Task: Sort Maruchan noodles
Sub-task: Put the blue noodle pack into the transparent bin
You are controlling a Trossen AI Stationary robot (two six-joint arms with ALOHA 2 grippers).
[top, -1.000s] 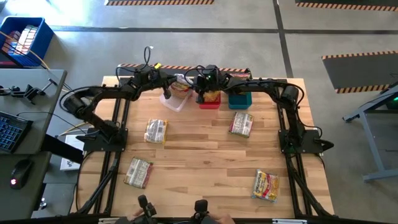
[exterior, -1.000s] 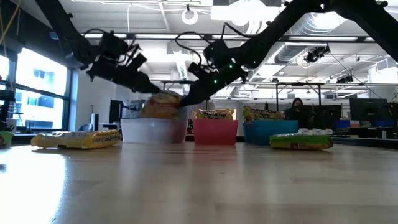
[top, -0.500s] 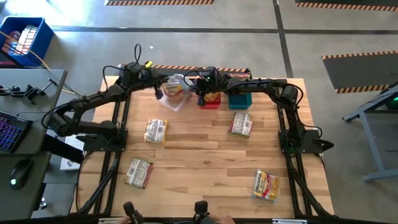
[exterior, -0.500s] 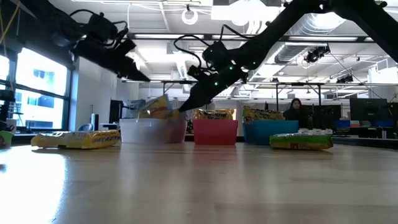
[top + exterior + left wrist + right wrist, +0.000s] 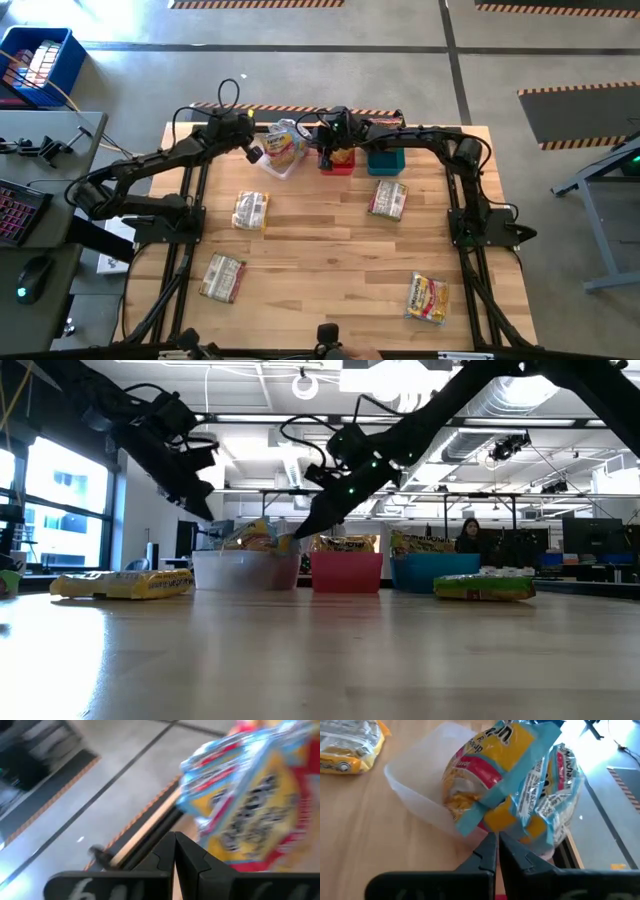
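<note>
Crinkly noodle packets (image 5: 283, 146) fill the clear bin (image 5: 280, 165) (both tools (image 5: 254, 153) (image 5: 324, 158) pinched empty).

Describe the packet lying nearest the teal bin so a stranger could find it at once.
Start at the row of three bins along the table's far edge and find the teal bin at its right end. Just in front lies a packet flat on the wood. It is reddish with green, while the nearest packet leftward is yellow.

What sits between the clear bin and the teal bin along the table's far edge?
In the high view, the red bin sits between the clear bin and the teal bin, with the shut right gripper at its left edge.
</note>
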